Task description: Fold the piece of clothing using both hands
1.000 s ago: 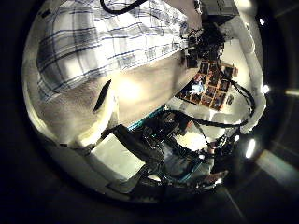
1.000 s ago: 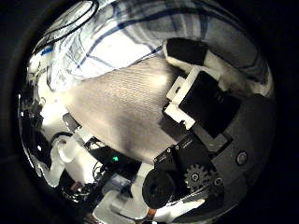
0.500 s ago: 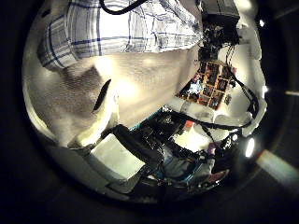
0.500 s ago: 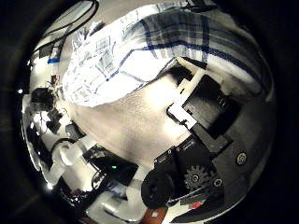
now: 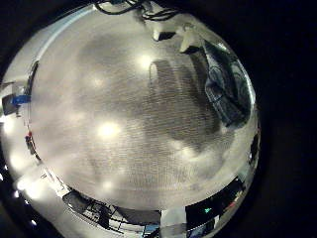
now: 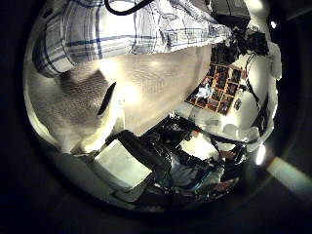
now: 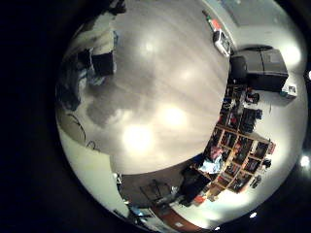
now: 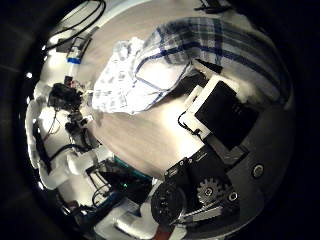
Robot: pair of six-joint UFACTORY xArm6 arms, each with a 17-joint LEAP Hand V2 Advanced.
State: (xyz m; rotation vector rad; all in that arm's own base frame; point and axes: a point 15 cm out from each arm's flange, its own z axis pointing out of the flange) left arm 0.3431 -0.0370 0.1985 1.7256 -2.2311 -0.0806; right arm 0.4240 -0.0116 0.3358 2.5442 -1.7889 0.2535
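firstly, no outside view is supplied, but the garment is plainly a white plaid with blue checks.

right hand [image 8: 215,120]: in its thumb side palm view, dark and pale finger parts reach in toward the cloth, straight rather than curled, with the cloth between them. the fingertips sit at the edge of the plaid shirt [image 8: 175,55] and hold it. the shirt is held up above the table [image 8: 140,135] by these fingers, one part folded over another, a paler checked portion trailing off to the side. further away, a white arm [image 8: 60,170] is partly visible and its hand cannot be made out.

left hand [image 6: 127,161]: only blocky parts of it show at the rim of its thumb side view; the fingers are cut off and their state cannot be told. the same shirt [image 6: 127,29] hangs above the table across from this palm, close to it, its near edge rolled. shelving [image 6: 222,86] stands far behind.

both little finger side views show mainly bare table surface [image 5: 119,119]; a dark folded mass [image 5: 226,84] at one edge is too indistinct to identify.

no writing is legible.
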